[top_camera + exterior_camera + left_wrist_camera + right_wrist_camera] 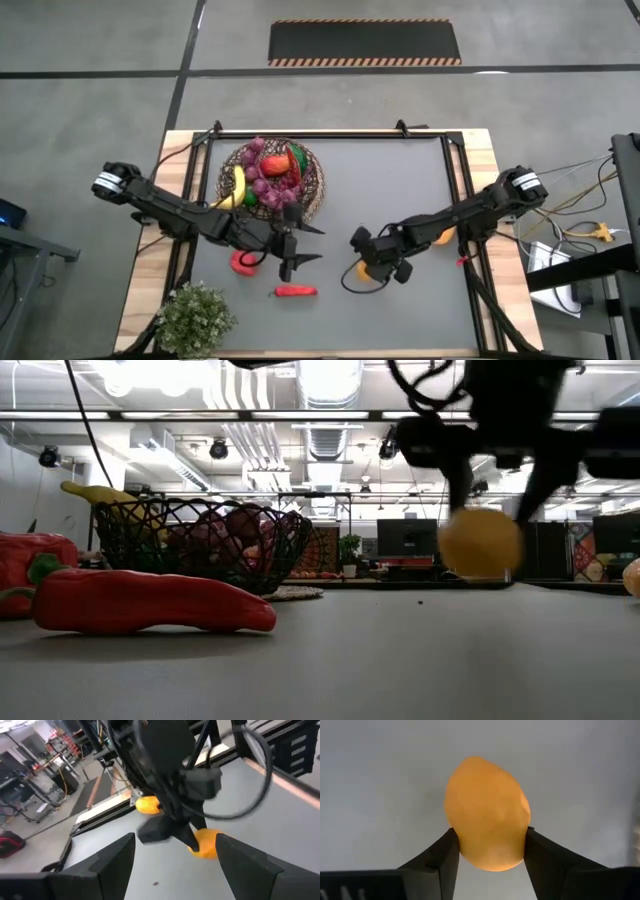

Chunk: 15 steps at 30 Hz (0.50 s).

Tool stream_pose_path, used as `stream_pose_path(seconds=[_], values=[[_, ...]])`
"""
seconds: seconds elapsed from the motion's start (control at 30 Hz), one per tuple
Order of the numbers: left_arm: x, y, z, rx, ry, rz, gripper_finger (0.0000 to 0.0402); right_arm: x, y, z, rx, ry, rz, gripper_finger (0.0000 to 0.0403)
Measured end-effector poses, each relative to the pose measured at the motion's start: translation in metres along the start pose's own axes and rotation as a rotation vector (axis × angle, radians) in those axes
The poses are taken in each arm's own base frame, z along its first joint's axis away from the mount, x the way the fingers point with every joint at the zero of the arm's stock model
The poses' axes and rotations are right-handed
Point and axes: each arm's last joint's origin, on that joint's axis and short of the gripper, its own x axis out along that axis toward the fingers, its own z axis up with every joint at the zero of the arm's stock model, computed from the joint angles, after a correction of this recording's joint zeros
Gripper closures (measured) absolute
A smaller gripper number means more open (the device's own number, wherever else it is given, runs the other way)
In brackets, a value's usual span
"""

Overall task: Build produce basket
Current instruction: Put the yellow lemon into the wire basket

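The basket (272, 176), filled with grapes, a banana and a red pepper, is seen just behind the left gripper (300, 245), whose fingers are spread with nothing between them. A red pepper (243, 263) and a red chili (295, 291) lie close beside it. Well to its right, a yellow-orange fruit (487, 820) is clamped between the fingers of the right gripper (487, 842); another orange fruit (443, 236) lies behind that arm.

arms: dark, jointed; white bands near bases | hands (300, 245): black tapered fingers; looping black cable
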Motion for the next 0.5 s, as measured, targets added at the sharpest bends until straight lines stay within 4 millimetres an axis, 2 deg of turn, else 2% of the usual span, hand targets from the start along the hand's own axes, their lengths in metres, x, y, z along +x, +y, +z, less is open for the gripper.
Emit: stream_pose_path(seconds=[0.17,0.37,0.5], values=[[-0.020,0.007,-0.006,-0.012,-0.032,0.070,0.0143,-0.027,-0.025,-0.008,0.185,-0.043,-0.117,0.0227],[-0.044,0.014,-0.015,-0.022,-0.197,0.209,0.0143,-0.056,-0.060,-0.026,0.389,-0.160,-0.279,0.0226],[-0.062,0.022,-0.014,-0.043,-0.332,0.302,0.0143,-0.067,-0.084,-0.037,0.469,-0.266,-0.411,0.0226]])
